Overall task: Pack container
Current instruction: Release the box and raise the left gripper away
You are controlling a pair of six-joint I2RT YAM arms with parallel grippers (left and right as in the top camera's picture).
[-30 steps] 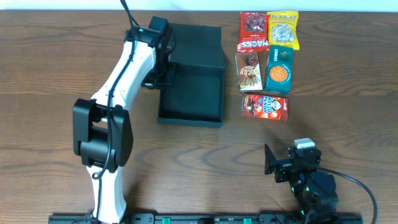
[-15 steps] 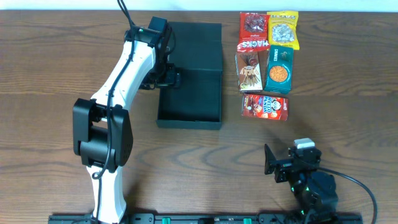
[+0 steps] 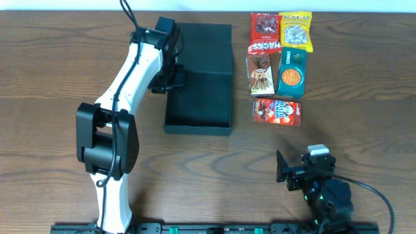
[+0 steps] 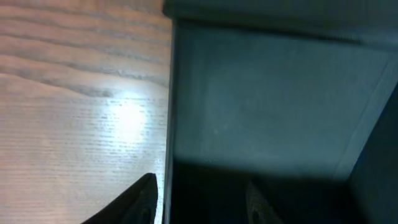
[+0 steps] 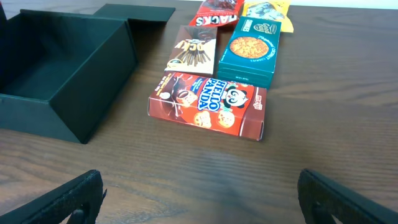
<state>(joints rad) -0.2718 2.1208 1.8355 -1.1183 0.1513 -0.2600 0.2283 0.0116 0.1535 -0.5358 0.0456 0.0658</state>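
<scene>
The dark container lies open at the table's middle back, empty, its flap lid folded flat behind it. My left gripper is at the container's left wall. In the left wrist view the gripper is open and straddles that wall, one finger outside over the wood and one inside. My right gripper is held above the table at the front right, wide open and empty. It faces the container and the snacks.
To the right of the container are a Hello Panda box, a Pocky box, a teal biscuit box, a red packet and a yellow packet. The table is wood.
The container shifted slightly left and its lid settled flat. My left gripper opened over the left wall, barely moving. The right arm has not moved.
</scene>
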